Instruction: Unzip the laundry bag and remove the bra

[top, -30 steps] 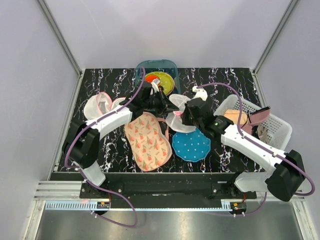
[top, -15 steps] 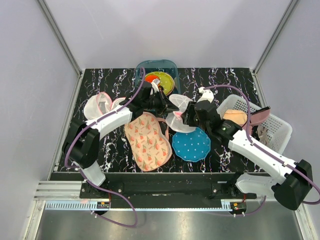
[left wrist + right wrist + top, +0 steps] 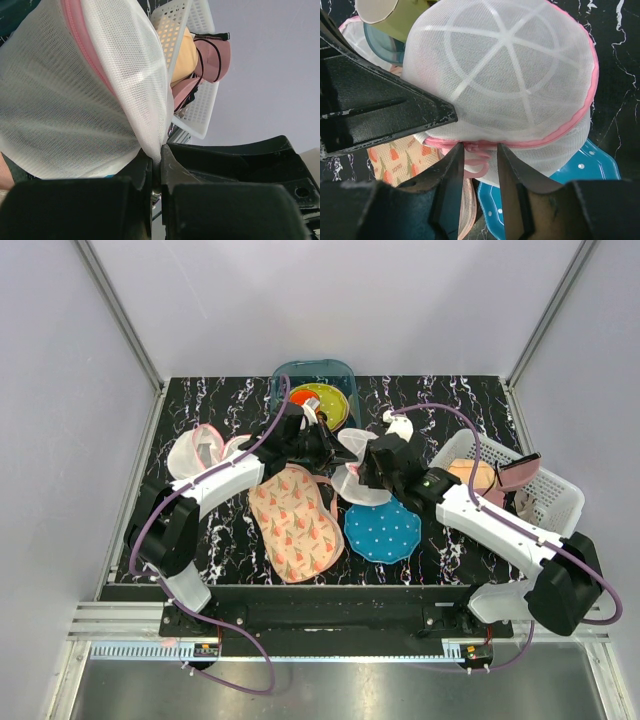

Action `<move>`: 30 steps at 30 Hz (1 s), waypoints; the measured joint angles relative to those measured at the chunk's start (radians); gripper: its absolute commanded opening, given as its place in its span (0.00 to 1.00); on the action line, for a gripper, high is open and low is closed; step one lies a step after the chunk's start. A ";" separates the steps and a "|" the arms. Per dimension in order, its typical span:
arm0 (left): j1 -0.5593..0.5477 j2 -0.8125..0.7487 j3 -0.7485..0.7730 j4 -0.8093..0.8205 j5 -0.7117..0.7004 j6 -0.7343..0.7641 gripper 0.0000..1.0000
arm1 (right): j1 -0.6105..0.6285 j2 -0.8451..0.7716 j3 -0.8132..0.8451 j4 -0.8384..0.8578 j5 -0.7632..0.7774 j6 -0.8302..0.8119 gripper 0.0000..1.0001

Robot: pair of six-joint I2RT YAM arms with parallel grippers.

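Observation:
The laundry bag (image 3: 352, 466), a round white mesh pouch with pink zip trim, is held up between the two arms above the mats. My left gripper (image 3: 325, 448) is shut on a fold of its mesh (image 3: 75, 100), pinched between the fingers (image 3: 159, 161). My right gripper (image 3: 479, 150) is open at the pouch's (image 3: 505, 75) zip seam. One finger stands on each side of the pink zip pull loop (image 3: 473, 163), without clamping it. The zip looks closed along the visible trim. The bra lies in the white basket.
A white basket (image 3: 545, 502) with peach and pink cloth stands at the right. A teal tub (image 3: 340, 368) with a yellow dish is behind. The floral pad (image 3: 295, 520), the blue dotted mat (image 3: 382, 530) and another mesh pouch (image 3: 195, 450) lie on the table.
My right gripper has opened. It drew back to the right and then returned to the bag's zip. The left arm has stayed still, holding the mesh.

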 measured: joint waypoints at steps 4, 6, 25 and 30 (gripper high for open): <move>0.000 0.000 0.000 0.001 0.000 0.000 0.00 | -0.002 0.000 0.000 0.002 0.014 0.001 0.32; 0.000 0.000 0.000 0.001 0.000 0.000 0.00 | -0.003 -0.001 0.000 0.003 0.015 0.001 0.30; 0.000 0.000 0.000 0.001 0.001 0.000 0.00 | -0.017 -0.006 -0.016 0.009 -0.043 0.004 0.43; 0.000 0.000 0.000 0.001 0.001 0.000 0.00 | -0.017 -0.006 -0.024 0.009 -0.043 0.005 0.39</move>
